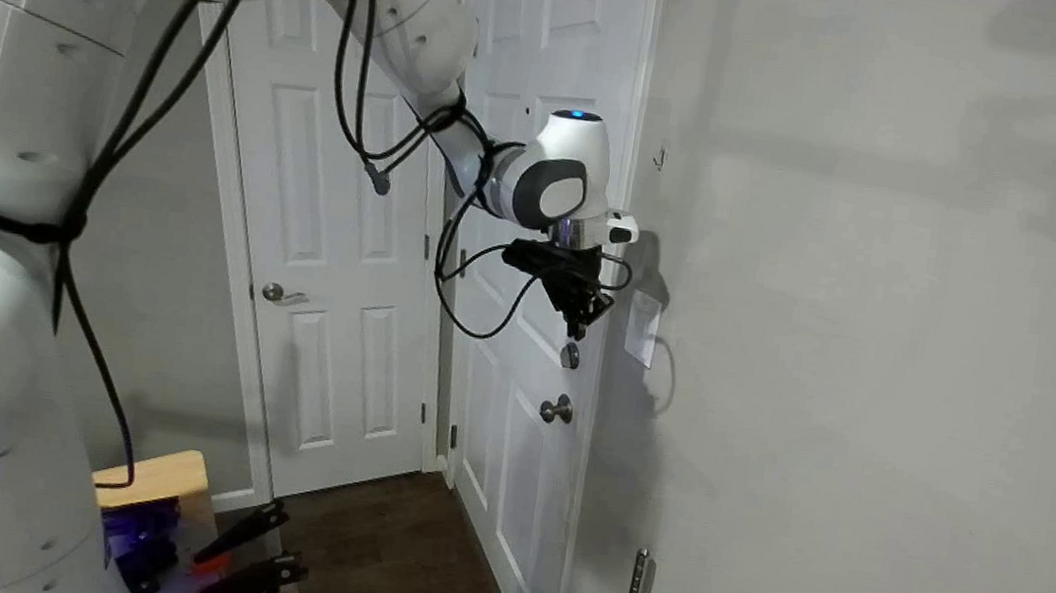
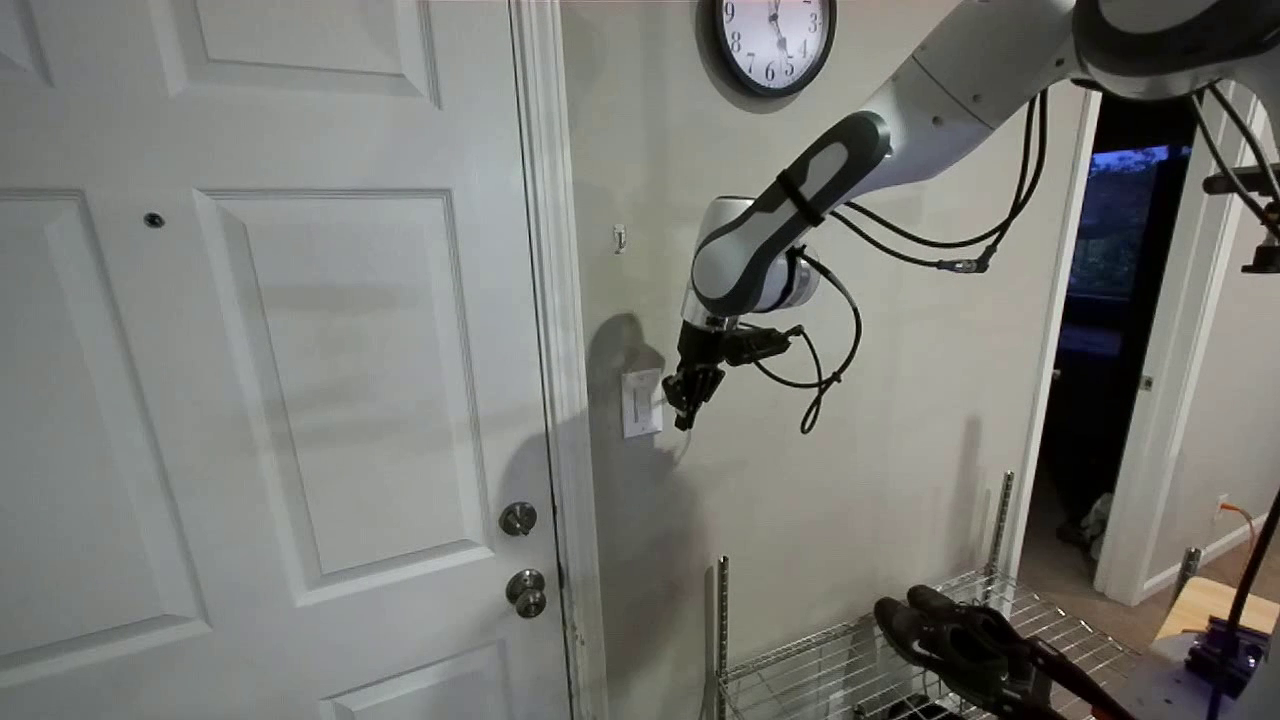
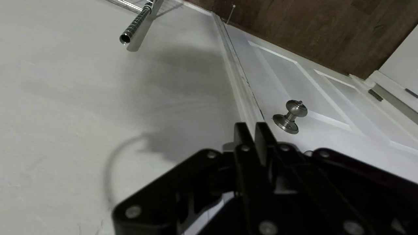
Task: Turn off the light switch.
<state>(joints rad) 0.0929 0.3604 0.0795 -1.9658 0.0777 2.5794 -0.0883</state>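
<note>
1. White and flat, the small rectangular light switch (image 2: 641, 404) sat on the pale grey wall (image 1: 878, 400). Its long side went up and down. In the middle was a thin upright strip, but I could not tell if it was flipped up or down.
2. Just beside the switch was the big white panelled door (image 2: 330, 400).
3. On the switch's other side, in an exterior view, was the black two-fingered pincer (image 2: 684, 422), pointing down. It looked right up against the switch's edge there.
4. In an exterior view, the white and grey arm (image 1: 568, 176), the only one, held the pincer out in front of the switch. Shaded wall showed in the gap, so the two were near but not touching.
5. The wrist view showed the pincer's fingers almost pressed together, with a thin slit between them and nothing pinched.
6. That view did not show the switch at all. It did show the round silver doorknob (image 3: 290, 117), which was lower than the switch.
7. The switch lay toward the wall from the pincer. So I thought the pincer had to go in first, then push along the switch's long side, maybe down. The tips looked close to the switch's low end, so they might have slipped under it.
</note>
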